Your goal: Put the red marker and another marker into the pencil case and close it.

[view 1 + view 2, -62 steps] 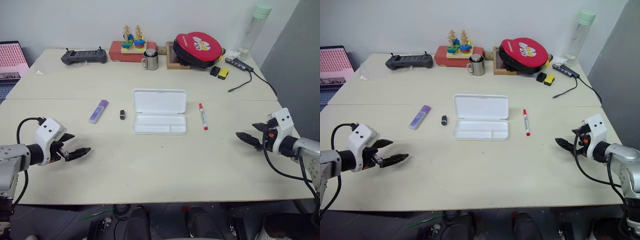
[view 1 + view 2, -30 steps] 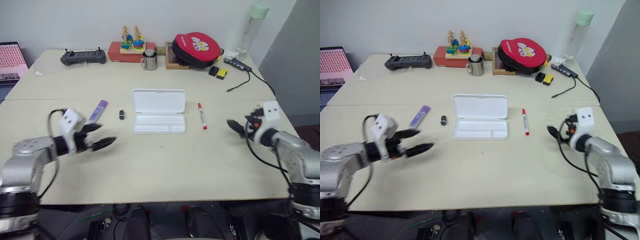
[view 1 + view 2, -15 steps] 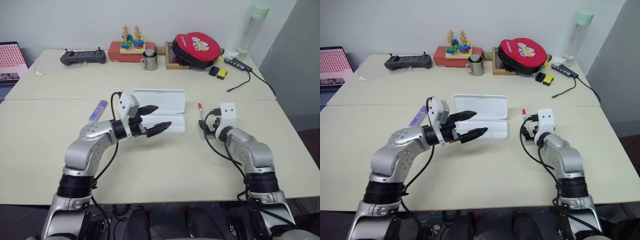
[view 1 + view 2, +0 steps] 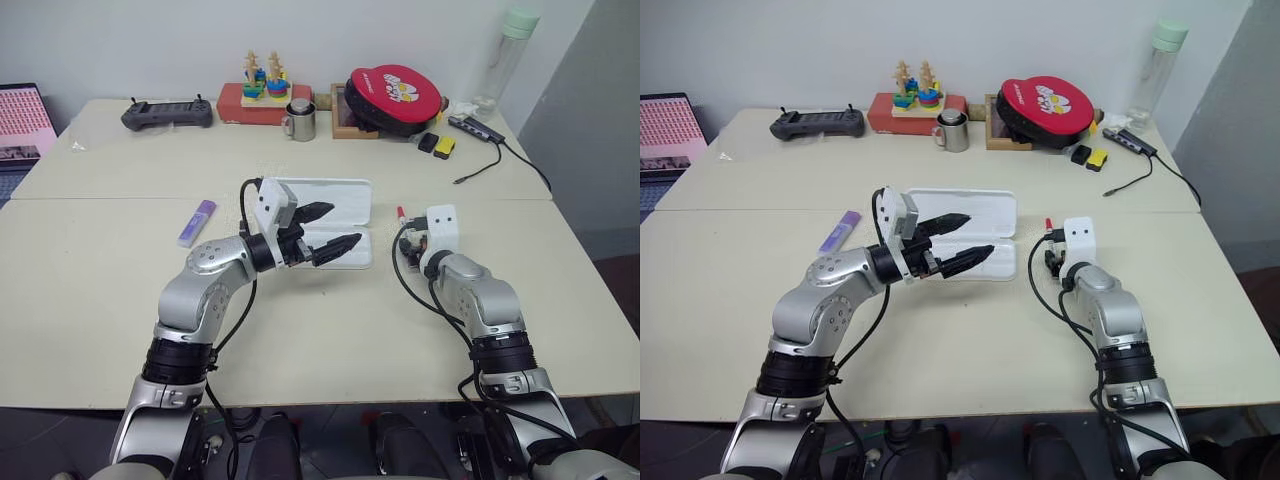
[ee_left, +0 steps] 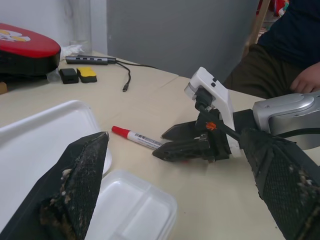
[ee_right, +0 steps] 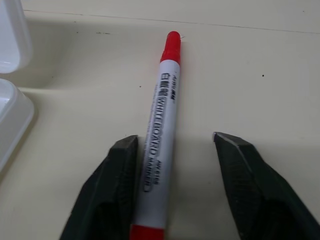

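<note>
Right wrist view showed the red marker [image 6: 161, 135] lying flat on the worktop [image 6: 260, 80] between the right gripper [image 6: 179, 145]'s two black fingers [image 6: 117, 185], which stood apart around its barrel; one finger was just beside or touching the barrel, the other clear of it with a gap. The marker was not lifted. From the head camera, the right gripper [image 4: 410, 246] sat low on the worktop just right of the pencil case [image 4: 318, 207], which lay open with its lid flat behind the tray. The left gripper [image 4: 333, 228] hovered over the case's tray with its fingers spread wide, holding nothing. The purple marker [image 4: 197, 222] lay on the worktop well left of the case, apart from both arms.
</note>
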Robot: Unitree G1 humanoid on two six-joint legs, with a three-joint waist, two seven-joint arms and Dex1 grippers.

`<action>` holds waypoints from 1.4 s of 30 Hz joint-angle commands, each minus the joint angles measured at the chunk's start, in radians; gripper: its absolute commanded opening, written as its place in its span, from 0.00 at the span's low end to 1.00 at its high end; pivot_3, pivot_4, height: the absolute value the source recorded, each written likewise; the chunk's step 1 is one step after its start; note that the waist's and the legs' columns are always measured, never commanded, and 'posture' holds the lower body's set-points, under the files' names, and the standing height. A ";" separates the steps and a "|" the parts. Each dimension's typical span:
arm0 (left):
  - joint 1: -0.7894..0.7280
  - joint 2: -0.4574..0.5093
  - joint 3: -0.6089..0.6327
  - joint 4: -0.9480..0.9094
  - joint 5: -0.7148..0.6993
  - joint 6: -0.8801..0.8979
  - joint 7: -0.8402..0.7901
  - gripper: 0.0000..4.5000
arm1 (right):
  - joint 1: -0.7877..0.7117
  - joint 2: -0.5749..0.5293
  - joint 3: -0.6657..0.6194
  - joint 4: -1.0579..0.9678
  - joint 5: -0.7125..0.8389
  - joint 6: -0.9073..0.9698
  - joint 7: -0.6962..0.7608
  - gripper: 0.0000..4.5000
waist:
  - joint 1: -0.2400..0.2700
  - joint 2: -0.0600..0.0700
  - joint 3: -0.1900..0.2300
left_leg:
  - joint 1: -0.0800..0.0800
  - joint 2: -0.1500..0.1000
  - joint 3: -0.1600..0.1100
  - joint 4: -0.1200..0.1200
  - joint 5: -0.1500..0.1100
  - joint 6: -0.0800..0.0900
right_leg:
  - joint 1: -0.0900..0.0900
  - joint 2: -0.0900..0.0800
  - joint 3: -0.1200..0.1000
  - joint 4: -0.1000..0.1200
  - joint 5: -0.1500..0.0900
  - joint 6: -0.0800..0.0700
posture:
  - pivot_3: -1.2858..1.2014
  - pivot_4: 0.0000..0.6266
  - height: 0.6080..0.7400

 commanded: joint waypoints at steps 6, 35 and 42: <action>-0.036 -0.010 0.003 0.022 0.027 -0.054 0.014 1.00 | -0.018 -0.007 -0.045 -0.013 -0.009 -0.029 -0.006 0.07 | 0.000 0.000 0.000 | 0.000 0.000 0.000 0.000 0.000 0.000 | 0.000 0.000 0.000 0.000 0.000 0.000 | 0.52 0.24 1.00; 0.399 0.367 0.450 -0.172 -0.133 0.082 0.011 1.00 | -0.517 -0.030 0.400 0.664 -0.203 -0.856 0.927 0.07 | 0.000 0.002 0.002 | -0.001 0.001 0.000 -0.003 0.000 0.000 | -0.002 0.000 -0.002 -0.001 -0.002 -0.003 | 0.52 0.24 1.00; 0.424 0.355 0.456 -0.213 -0.145 0.097 0.051 1.00 | -0.557 -0.008 0.374 0.796 -0.242 -0.922 0.918 0.15 | -0.004 0.002 0.002 | 0.000 0.002 0.000 -0.003 0.000 0.000 | -0.003 0.000 -0.002 0.000 -0.002 -0.004 | 0.52 0.24 1.00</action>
